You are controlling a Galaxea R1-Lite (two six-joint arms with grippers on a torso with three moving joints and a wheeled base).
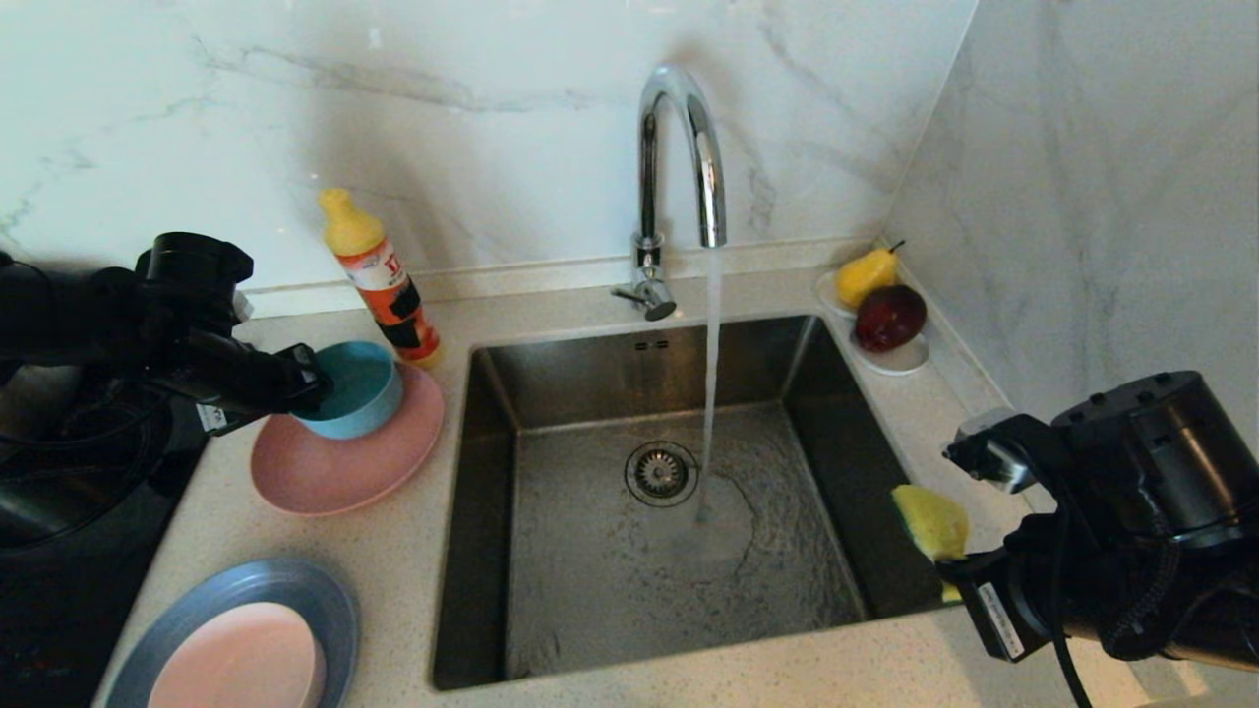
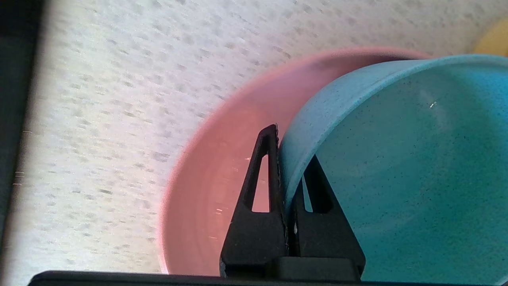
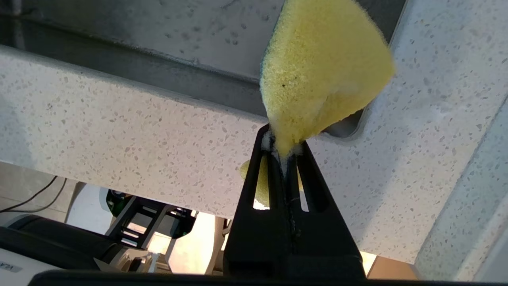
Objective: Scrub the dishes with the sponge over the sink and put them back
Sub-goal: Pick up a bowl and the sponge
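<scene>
left gripper (image 2: 283,159): jaws pinched on the teal bowl (image 1: 356,386) rim, one finger inside, one outside; likely to carry it to the sink (image 1: 679,492)
right gripper (image 3: 283,153): clamped on the sponge (image 3: 321,71), poised at the sink's right edge, ready to scrub
salmon-pink plate (image 1: 334,462): holds the teal bowl, left of the sink
grey-blue plate (image 1: 325,590): carries the pale pink bowl (image 1: 241,659)
sink contents: only tap water running

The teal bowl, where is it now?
In the head view the teal bowl sits left of the sink, on the salmon-pink plate, its rim pinched by the left gripper.
</scene>
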